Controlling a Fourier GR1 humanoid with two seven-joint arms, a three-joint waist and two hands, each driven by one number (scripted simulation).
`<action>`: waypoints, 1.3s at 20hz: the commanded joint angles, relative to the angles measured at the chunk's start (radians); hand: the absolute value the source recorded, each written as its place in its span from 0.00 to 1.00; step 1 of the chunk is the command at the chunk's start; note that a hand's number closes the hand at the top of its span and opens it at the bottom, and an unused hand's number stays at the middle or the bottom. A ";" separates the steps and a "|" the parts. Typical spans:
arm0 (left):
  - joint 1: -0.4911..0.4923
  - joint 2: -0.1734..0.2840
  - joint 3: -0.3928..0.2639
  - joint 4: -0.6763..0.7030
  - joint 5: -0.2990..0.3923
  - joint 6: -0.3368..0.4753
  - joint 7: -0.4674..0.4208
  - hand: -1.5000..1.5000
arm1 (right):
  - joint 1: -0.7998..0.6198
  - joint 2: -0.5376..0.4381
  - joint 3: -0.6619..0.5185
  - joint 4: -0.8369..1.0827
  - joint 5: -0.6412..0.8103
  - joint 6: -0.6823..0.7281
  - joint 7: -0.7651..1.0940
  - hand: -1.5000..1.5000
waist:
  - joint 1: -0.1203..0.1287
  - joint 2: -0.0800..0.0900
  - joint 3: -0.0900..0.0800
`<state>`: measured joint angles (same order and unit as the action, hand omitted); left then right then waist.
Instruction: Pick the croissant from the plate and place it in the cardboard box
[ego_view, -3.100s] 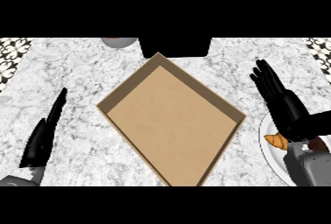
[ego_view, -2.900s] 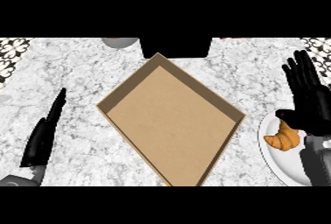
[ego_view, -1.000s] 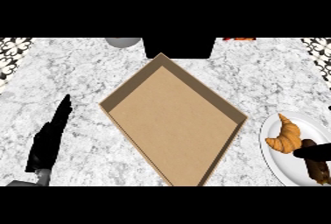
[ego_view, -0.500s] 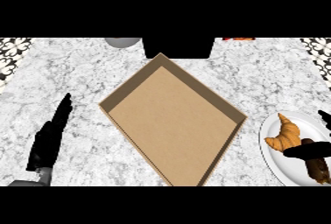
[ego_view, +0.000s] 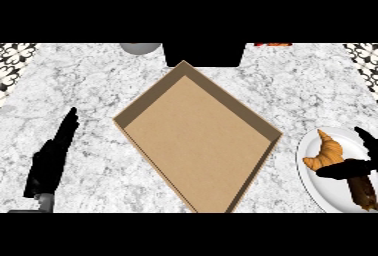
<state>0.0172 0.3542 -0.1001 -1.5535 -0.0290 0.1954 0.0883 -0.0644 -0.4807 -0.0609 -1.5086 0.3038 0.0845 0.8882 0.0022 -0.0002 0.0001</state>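
A golden croissant (ego_view: 327, 154) lies on the white plate (ego_view: 316, 186) at the right edge of the counter. My right hand (ego_view: 353, 169) sits low over the plate just on the near side of the croissant. Its thumb (ego_view: 331, 172) stretches left along the croissant's near end, and one finger (ego_view: 366, 139) rises to the croissant's right with a strip of plate between them. A brown pastry hides part of the plate. The open cardboard box (ego_view: 196, 137) lies empty in the middle, turned like a diamond. My left hand (ego_view: 50, 159) rests open at the lower left, fingers straight, well apart from the box.
A grey round object (ego_view: 140, 47) and a dark block (ego_view: 204, 54) stand at the counter's far edge behind the box. Something red-orange (ego_view: 273, 44) peeks in at the top right. Patterned tiles (ego_view: 15, 62) border the marble on both sides.
My right hand came down from above the plate to its near side and has crept up against the croissant's near end. The croissant, the box and my left hand stay put.
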 joint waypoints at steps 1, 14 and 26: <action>-0.024 -0.037 0.011 -0.021 -0.048 -0.021 0.059 0.50 | 0.021 0.055 -0.013 -0.021 0.054 -0.007 -0.002 0.00 | -0.003 0.000 0.000; -0.026 -0.106 0.086 0.010 -0.109 -0.083 0.026 0.50 | 0.022 0.127 -0.080 0.077 0.128 0.000 -0.129 0.00 | -0.002 0.000 0.000; 0.009 -0.159 0.083 -0.069 -0.166 -0.099 0.054 0.50 | -0.113 0.140 -0.121 0.241 0.126 0.054 -0.144 1.00 | 0.001 0.000 0.000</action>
<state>0.0091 0.2178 0.0028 -1.5611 -0.1633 0.0922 0.1019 -0.1328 -0.3313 -0.1470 -1.3082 0.4600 0.1003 0.7396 0.0021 -0.0010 -0.0015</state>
